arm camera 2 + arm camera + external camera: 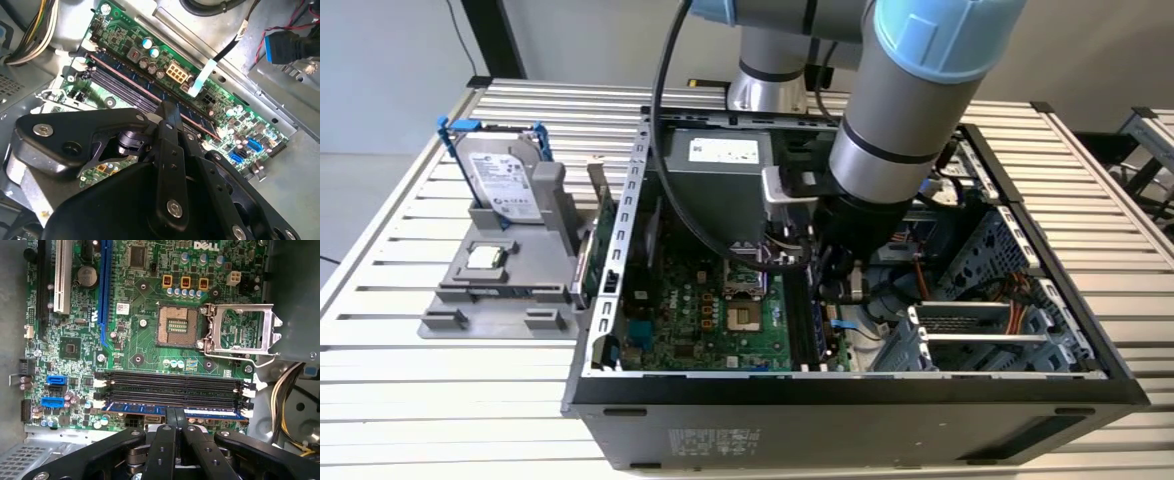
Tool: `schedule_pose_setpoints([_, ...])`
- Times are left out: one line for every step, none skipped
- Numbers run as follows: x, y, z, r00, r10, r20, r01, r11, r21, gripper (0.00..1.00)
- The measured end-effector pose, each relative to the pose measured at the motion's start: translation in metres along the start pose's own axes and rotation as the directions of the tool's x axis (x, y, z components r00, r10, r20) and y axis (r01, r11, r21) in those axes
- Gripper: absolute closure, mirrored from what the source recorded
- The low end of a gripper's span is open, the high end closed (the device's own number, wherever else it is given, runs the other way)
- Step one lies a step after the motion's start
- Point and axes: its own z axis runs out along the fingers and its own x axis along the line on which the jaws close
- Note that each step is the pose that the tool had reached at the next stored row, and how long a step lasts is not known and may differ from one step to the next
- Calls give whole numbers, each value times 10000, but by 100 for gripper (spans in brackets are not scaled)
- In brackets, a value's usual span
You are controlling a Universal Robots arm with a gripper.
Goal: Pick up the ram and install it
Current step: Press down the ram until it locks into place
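The claw (175, 415) is shut and empty, its two fingertips together at the middle of the ram's top edge. The ram stands on edge in the outermost of the black slots (172, 387) on the motherboard (707, 320), inside the open computer case (854, 385) on the slatted tabletop (440, 390). From the empty processor socket (172, 325), the ram lies at six o'clock in the first wrist view.
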Motion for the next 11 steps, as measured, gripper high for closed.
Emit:
schedule_pose_setpoints([0,-1,18,10000,0,-1,0,10000,0,100])
schedule_pose_setpoints([0,-1,36,10000,0,-2,0,10000,1,100])
schedule_pose_setpoints([0,-2,54,10000,-1,-1,1,10000,1,100])
schedule_pose_setpoints([0,-3,73,10000,-1,0,1,10000,1,100])
schedule_pose_setpoints([0,-3,92,10000,-2,-2,2,10000,1,100])
schedule_pose_setpoints([0,-4,110,10000,-3,-2,3,10000,1,100])
schedule_pose_setpoints([0,-4,128,10000,-4,-3,4,10000,1,100])
schedule_pose_setpoints([0,-4,145,10000,-5,-3,5,10000,0,100])
schedule_pose_setpoints([1,-5,159,10000,-5,-13,5,10000,-3,100])
schedule_pose_setpoints([3,-5,175,10000,-6,-21,6,10000,-4,100])
schedule_pose_setpoints([3,-5,194,10000,-6,-16,6,10000,-4,100])
